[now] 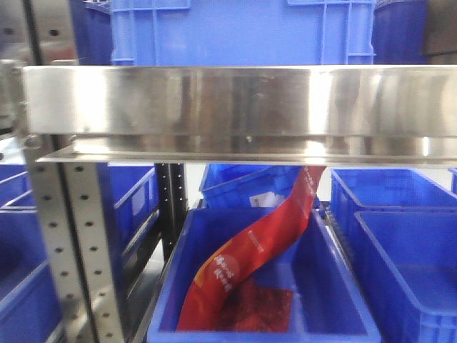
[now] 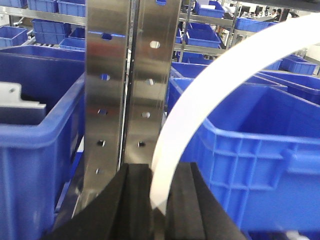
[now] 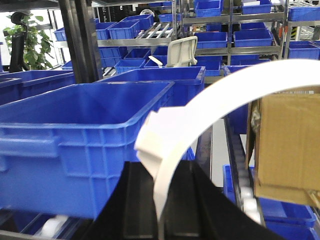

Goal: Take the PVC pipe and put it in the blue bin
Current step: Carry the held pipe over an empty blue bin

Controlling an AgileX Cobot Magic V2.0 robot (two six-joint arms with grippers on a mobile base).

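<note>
White PVC pipe, clamped in left gripper and right gripper, is bowing; recommending level carriage over blue bin rim

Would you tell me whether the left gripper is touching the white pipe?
Touching: left wrist view shows the white pipe clamped in the left gripper.

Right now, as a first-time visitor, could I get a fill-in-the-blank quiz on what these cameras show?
1. The curved PVC pipe between the fingers of the left end effector is coloured ___.
2. The box beside the right end effector is made of ___.
3. The wrapper draped into the blue bin is coloured ___.
Missing: white; cardboard; red.
</note>
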